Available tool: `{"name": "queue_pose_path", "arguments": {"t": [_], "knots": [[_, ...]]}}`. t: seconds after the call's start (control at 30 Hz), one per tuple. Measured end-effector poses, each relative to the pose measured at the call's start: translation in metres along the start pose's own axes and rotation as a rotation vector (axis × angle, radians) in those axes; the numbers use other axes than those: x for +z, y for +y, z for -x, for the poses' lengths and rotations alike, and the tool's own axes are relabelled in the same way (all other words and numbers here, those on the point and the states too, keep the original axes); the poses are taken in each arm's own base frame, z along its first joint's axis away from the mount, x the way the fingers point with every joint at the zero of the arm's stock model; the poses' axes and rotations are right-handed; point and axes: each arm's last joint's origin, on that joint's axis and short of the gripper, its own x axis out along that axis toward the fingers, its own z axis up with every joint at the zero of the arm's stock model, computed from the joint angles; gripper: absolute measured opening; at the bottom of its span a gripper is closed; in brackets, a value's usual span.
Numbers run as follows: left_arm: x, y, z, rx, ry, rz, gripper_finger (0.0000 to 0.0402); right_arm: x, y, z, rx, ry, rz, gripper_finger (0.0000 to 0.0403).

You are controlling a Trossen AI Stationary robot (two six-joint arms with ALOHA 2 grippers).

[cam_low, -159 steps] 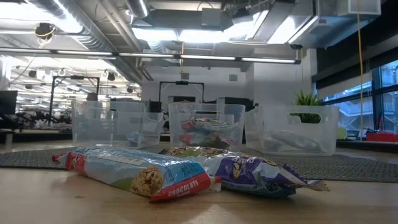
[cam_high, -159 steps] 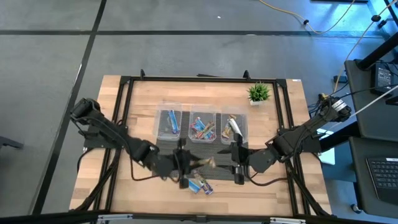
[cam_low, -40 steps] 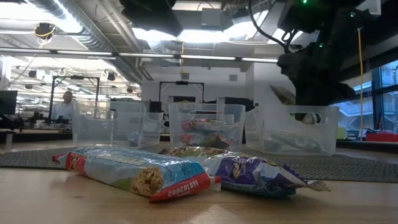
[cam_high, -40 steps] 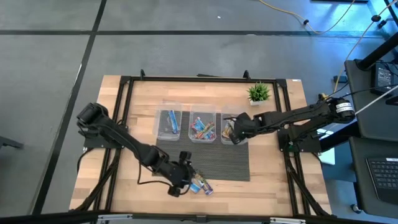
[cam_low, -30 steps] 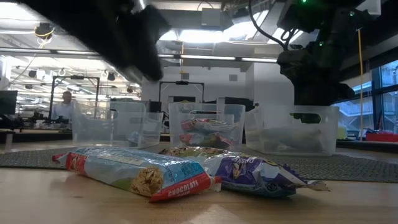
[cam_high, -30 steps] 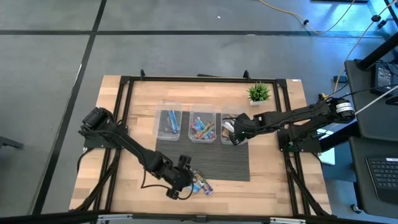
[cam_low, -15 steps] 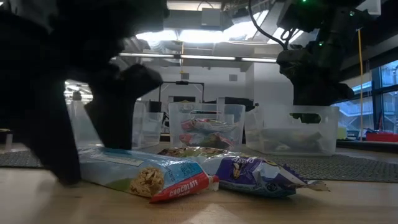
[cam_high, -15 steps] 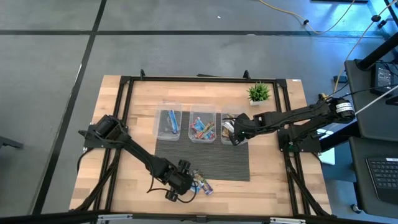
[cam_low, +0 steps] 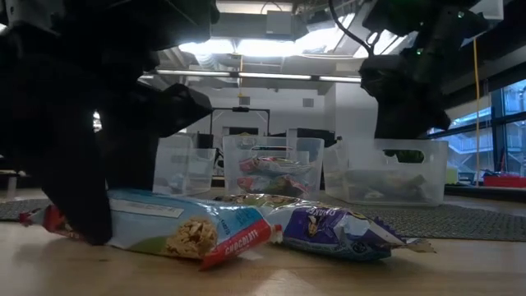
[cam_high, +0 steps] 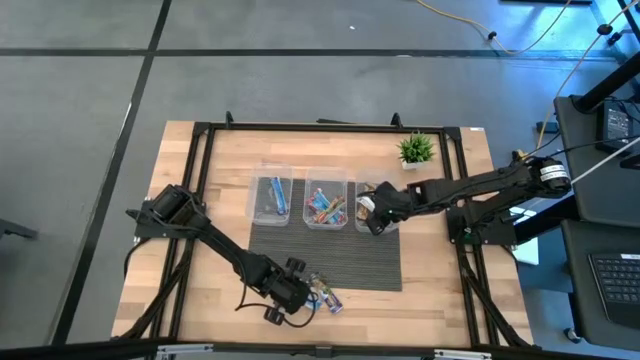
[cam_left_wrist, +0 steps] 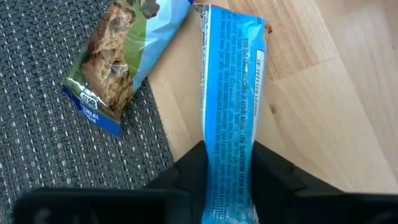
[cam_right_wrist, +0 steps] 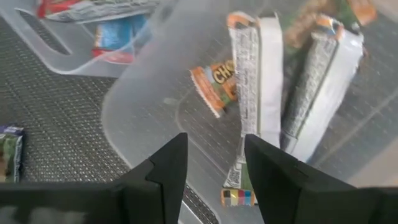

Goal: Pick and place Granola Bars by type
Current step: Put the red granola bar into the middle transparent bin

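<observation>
At the near edge of the tabletop [cam_high: 200,300], around six o'clock, the left gripper [cam_high: 293,290] is down on the wood with its jaws grasping a bright blue bar [cam_left_wrist: 229,118], one finger on each long side of the wrapper. In the low view that blue bar [cam_low: 177,229] lies flat on the wood with the dark gripper over its left end. Just beside it, a multicoloured bar [cam_low: 337,228] lies across the edge of the dark woven mat [cam_high: 350,255] and the wood.

Farther back, toward twelve o'clock, three clear bins stand in a row: the left bin [cam_high: 271,197] holds blue bars, the middle bin [cam_high: 326,204] multicoloured ones. The right gripper [cam_high: 372,215] hangs over the right bin [cam_right_wrist: 143,93] at about one o'clock, jaws released and holding nothing, with several tan-gold bars [cam_right_wrist: 292,81] lying in the bin below.
</observation>
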Motion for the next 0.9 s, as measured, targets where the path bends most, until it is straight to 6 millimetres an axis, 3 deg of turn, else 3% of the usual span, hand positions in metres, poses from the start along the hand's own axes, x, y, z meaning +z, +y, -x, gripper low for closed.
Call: {"name": "queue_pose_path", "arguments": {"t": [0.2, 0.5, 0.73, 0.9], "knots": [[-0.003, 0.005, 0.013, 0.008, 0.048, 0.019, 0.0072, 0.009, 0.019, 0.015, 0.044, -0.071, 0.161, 0.0163], [0.01, 0.034, 0.074, 0.082, -0.087, 0.174, 0.0071, 0.022, 0.065, 0.062, 0.086, -0.328, 0.373, 0.0163], [0.02, 0.082, 0.121, 0.362, -0.328, 0.511, 0.0068, 0.019, 0.089, 0.094, 0.165, -0.361, 0.372, 0.0163], [0.023, 0.127, 0.133, 0.476, -0.43, 0.679, 0.0065, 0.012, 0.097, 0.104, 0.201, -0.352, 0.381, 0.0163]]}}
